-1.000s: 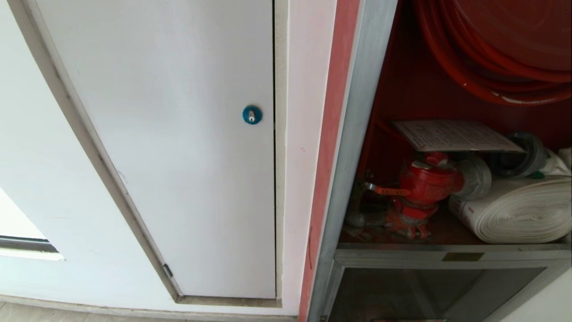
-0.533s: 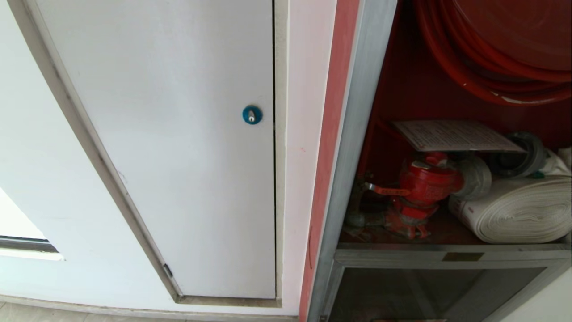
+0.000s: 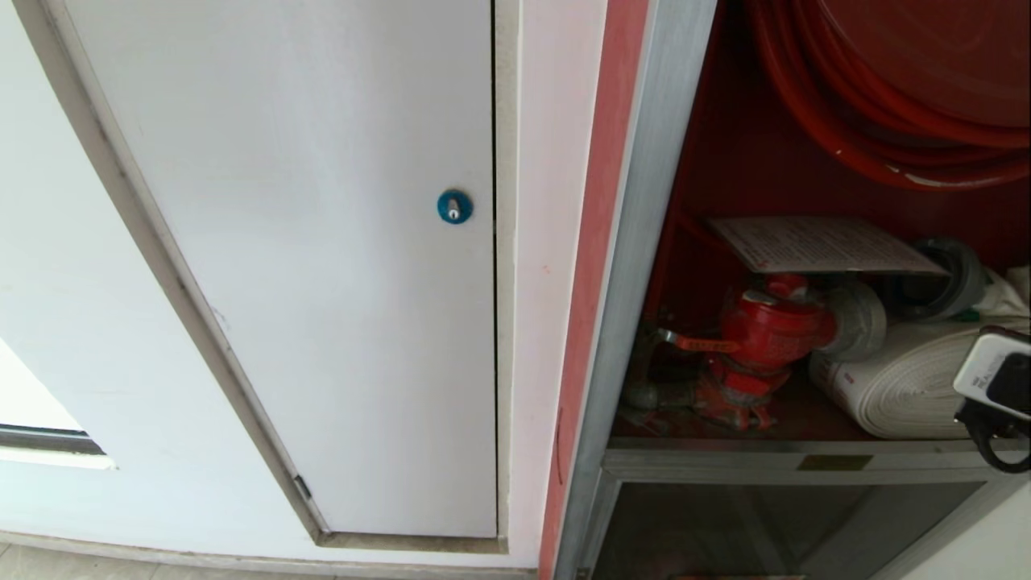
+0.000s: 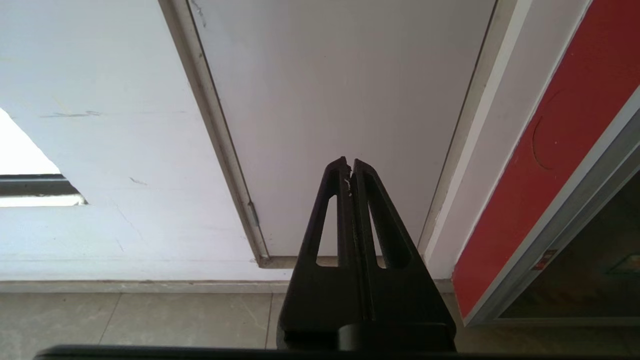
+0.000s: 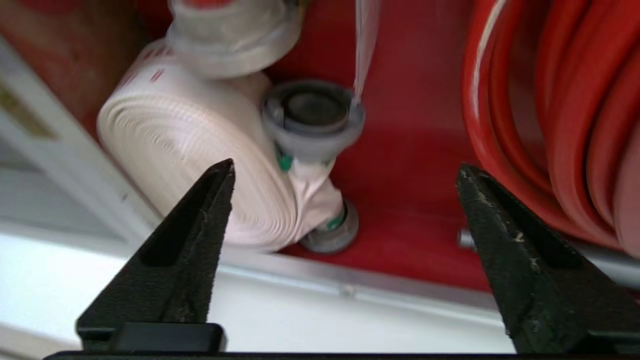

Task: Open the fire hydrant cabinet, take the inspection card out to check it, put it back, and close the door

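White-painted wall (image 3: 80,266) with a plain white panel door (image 3: 322,242) carrying a blue round lock (image 3: 454,206); pale tiled floor (image 4: 150,315) below in the left wrist view. To the right stood the silver aluminium-framed fire hydrant cabinet (image 3: 644,242), its red interior exposed. The dark smoked-glass door was not in any view.

Inside: coiled red hose reel (image 3: 886,97) at the top; the white printed inspection card (image 3: 817,244) lay flat above the red valve (image 3: 765,330), what carried it not made out. White rolled hose (image 3: 902,387) just right of the valve, a grey coupling (image 5: 312,117) against it. Smaller lower dark glass panel (image 3: 765,528) beneath the shelf.

Right gripper (image 5: 345,170) faced into the cabinet, fingers spread wide, empty. In the head view only a white and black piece of that arm (image 3: 995,379) showed at the right edge, covering part of the hose roll.

Left gripper (image 4: 349,165) low before the white door, fingers pressed together, holding nothing
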Robot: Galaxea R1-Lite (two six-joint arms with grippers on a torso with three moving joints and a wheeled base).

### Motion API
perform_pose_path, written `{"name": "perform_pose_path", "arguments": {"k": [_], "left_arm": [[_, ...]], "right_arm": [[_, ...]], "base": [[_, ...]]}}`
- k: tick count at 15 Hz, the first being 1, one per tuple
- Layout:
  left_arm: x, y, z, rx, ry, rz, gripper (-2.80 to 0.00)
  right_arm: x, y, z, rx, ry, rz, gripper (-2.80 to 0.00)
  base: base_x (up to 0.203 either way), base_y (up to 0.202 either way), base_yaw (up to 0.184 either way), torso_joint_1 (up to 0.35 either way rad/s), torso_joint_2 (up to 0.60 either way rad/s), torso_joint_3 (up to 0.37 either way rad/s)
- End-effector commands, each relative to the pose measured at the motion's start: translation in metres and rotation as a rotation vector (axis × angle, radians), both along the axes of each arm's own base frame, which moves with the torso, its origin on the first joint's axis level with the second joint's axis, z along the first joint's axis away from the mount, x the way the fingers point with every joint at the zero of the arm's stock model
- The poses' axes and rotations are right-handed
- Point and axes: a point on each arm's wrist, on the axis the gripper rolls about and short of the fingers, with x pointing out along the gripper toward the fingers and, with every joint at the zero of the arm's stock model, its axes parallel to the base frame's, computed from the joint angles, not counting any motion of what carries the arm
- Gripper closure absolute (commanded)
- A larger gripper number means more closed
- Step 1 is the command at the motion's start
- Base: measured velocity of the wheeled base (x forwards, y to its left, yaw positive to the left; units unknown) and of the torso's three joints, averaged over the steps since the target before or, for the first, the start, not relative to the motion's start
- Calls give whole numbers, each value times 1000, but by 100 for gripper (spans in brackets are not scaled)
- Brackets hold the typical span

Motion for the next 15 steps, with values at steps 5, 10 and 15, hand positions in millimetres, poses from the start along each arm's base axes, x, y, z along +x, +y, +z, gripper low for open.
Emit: {"name": "perform_pose_path", "arguments": {"k": [5, 10, 15], "left_arm": [[0, 0, 0, 0, 1, 0, 0], [0, 0, 0, 0, 1, 0, 0], [0, 0, 0, 0, 1, 0, 0]], "right_arm": [[47, -8, -12, 0, 33, 1, -280], [72, -23, -7, 5, -13, 5, -280], [94, -26, -5, 5, -23, 13, -280]], "base": [[0, 0, 0, 0, 0, 0], [0, 0, 0, 0, 0, 0], [0, 0, 0, 0, 0, 0]]}}
